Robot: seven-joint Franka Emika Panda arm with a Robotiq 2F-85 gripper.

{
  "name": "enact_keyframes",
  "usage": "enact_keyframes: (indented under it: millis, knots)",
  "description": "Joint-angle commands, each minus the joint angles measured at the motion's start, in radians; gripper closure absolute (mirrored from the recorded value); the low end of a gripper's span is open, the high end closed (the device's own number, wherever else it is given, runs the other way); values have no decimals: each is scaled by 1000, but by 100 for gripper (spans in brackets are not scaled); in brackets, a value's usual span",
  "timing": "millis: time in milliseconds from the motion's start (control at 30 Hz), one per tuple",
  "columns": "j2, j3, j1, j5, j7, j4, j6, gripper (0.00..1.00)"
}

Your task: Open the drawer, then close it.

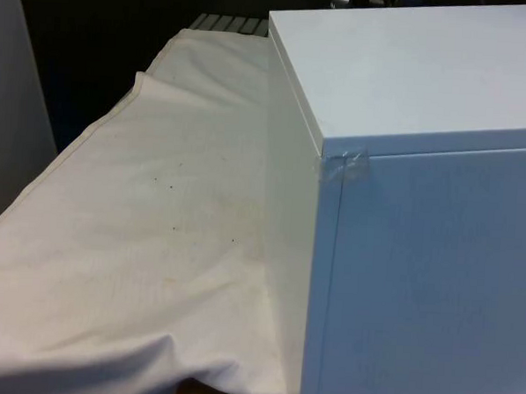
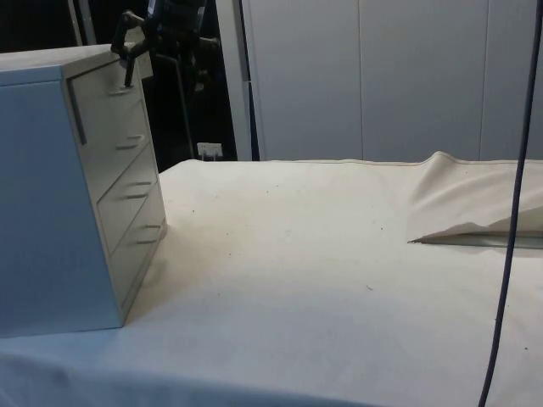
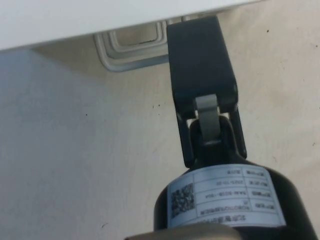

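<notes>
In the front view a white box-shaped chest of drawers (image 1: 419, 258) stands on the counter's white cloth (image 1: 137, 243), a strip of clear tape (image 1: 346, 168) on its top corner. In the side view the black two-finger tool (image 2: 129, 72) sits at the handle of the shut top drawer (image 2: 110, 102), three more drawers stacked beneath it. In the wrist view the tool (image 3: 200, 45) reaches the silver looped handles (image 3: 132, 47) just beside it; it is open and grips none.

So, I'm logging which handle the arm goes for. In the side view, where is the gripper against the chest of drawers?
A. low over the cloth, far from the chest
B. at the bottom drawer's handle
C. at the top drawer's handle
C: the gripper sits at the top drawer's handle on the chest of drawers.
</notes>
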Motion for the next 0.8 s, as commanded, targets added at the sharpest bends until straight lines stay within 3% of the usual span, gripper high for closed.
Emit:
enact_keyframes:
  millis: [0, 300, 333, 600, 633, 667, 767]
  knots:
    - [0, -1, 1, 1, 15, -7, 22, 0]
    - [-12, 3, 5, -8, 39, -12, 39, 0]
    - [-11, 7, 3, 0, 21, -6, 20, 0]
    - [-41, 16, 10, -11, 78, -48, 52, 0]
    - [-34, 18, 7, 0, 55, -33, 32, 0]
    - [-45, 18, 10, -12, 81, -54, 52, 0]
    - [-62, 26, 10, -11, 92, -83, 53, 0]
